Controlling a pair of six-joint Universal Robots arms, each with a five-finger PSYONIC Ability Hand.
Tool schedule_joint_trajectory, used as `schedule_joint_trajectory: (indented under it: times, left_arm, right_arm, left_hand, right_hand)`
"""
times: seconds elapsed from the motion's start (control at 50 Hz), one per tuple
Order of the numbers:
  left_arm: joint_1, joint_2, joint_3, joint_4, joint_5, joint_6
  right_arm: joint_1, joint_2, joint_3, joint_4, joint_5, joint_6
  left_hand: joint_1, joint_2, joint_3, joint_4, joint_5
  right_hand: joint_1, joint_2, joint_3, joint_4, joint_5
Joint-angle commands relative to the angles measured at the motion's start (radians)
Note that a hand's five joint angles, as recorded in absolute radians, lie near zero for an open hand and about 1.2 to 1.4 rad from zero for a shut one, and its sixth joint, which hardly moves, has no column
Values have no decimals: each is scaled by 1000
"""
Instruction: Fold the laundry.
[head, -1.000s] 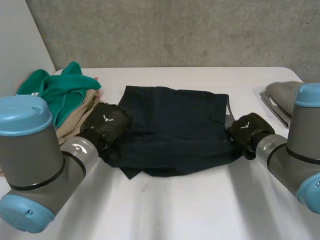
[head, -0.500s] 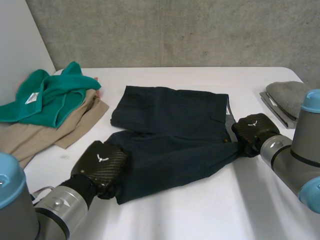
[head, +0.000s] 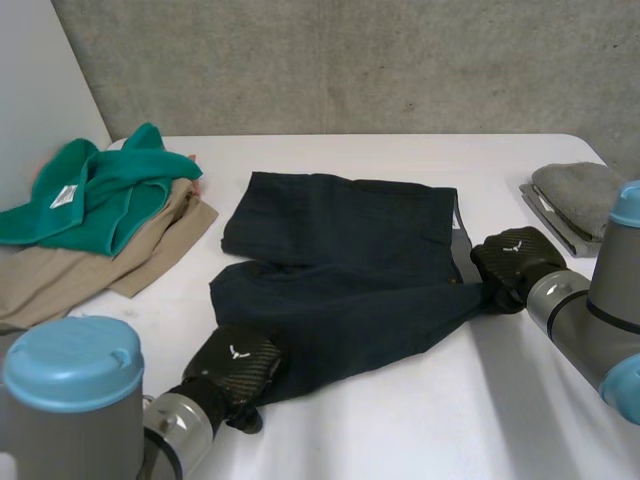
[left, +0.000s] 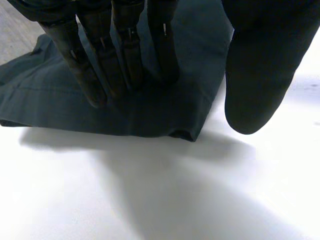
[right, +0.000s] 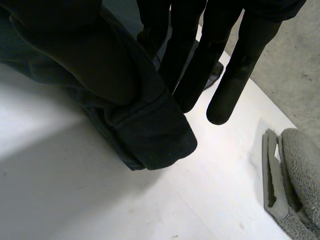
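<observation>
Dark navy shorts (head: 340, 260) lie spread across the middle of the white table (head: 420, 420). My left hand (head: 238, 365) rests on their near left hem corner. In the left wrist view its straight fingers (left: 125, 60) press down on the shorts (left: 150, 115), with the thumb (left: 255, 75) held apart over bare table. My right hand (head: 515, 262) is at the shorts' right edge, by the waistband. In the right wrist view its thumb (right: 75, 55) pinches a bunched fold of the shorts (right: 150, 135) against the fingers (right: 200, 65).
A green garment (head: 110, 190) lies on a beige one (head: 90, 265) at the table's left. A folded grey towel (head: 580, 190) sits at the right edge, close beyond my right hand and off its fingertips (right: 300, 170). A concrete wall stands behind the table.
My left hand has moved from the shorts' left side down to their near left corner, and that leg now lies further towards the front. The right hand has kept its grip, shifting slightly right.
</observation>
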Motion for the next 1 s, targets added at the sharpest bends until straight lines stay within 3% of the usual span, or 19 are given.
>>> schedule_joint_trajectory:
  times: [0.02, 0.08, 0.16, 0.22, 0.28, 0.44, 0.52, 0.6, 0.68, 0.7, 0.8, 0.9, 1.0]
  left_arm:
    - [2, -126, 87, 42, -13, 9]
    - [0, -164, 124, 42, -42, 10]
    - [-4, -212, 182, 49, -98, 12]
    - [-11, -230, 207, 63, -115, 13]
    - [-14, -230, 217, 78, -117, 19]
    - [-21, -95, 188, 112, -146, 24]
    - [-27, -11, 165, 92, -151, 27]
    - [-34, 64, 131, -47, -146, 71]
    - [-43, 124, 107, -305, -146, 163]
    - [-58, 141, 99, -401, -145, 183]
    - [-132, 178, 73, -601, -137, 197]
    - [-130, 175, 105, -555, -134, 205]
    - [-97, 68, 243, -410, -138, 205]
  right_arm:
    - [2, 0, 17, 0, -13, -1]
    - [5, 0, 22, 0, -18, -1]
    - [8, 0, 28, 0, -20, -1]
    - [8, 0, 31, 0, -20, -1]
    - [8, 0, 32, -2, -20, -1]
    - [5, -26, 34, 11, -21, -33]
    - [7, -72, 41, 60, -20, -119]
    - [1, -147, 80, 226, -20, -341]
    - [-1, -207, 173, 358, -9, -548]
    - [-2, -219, 195, 385, -6, -591]
    - [-16, -299, 310, 502, -20, -774]
    - [-51, -321, 327, 508, -50, -773]
    - [-51, -305, 258, 399, -64, -715]
  left_hand:
    - [40, 52, 44, 55, 58]
    - [60, 73, 65, 75, 79]
    - [259, 272, 264, 275, 278]
    - [465, 477, 469, 480, 484]
    - [817, 829, 821, 832, 835]
    - [817, 830, 822, 833, 836]
    - [817, 830, 822, 833, 836]
    - [817, 830, 822, 833, 836]
    - [817, 830, 822, 833, 836]
    - [817, 830, 822, 833, 836]
    - [817, 830, 822, 833, 836]
    - [817, 830, 822, 833, 836]
    - [817, 830, 822, 833, 836]
  right_hand:
    - [298, 215, 201, 193, 216]
    - [298, 215, 201, 193, 216]
    - [298, 215, 201, 193, 216]
    - [298, 215, 201, 193, 216]
    - [298, 215, 201, 193, 216]
    - [298, 215, 201, 193, 216]
    - [298, 215, 201, 193, 216]
    - [298, 215, 201, 193, 216]
    - [298, 215, 201, 193, 216]
    - [298, 215, 201, 193, 216]
    - [298, 215, 201, 193, 216]
    - [298, 215, 201, 193, 216]
    - [298, 215, 201, 193, 216]
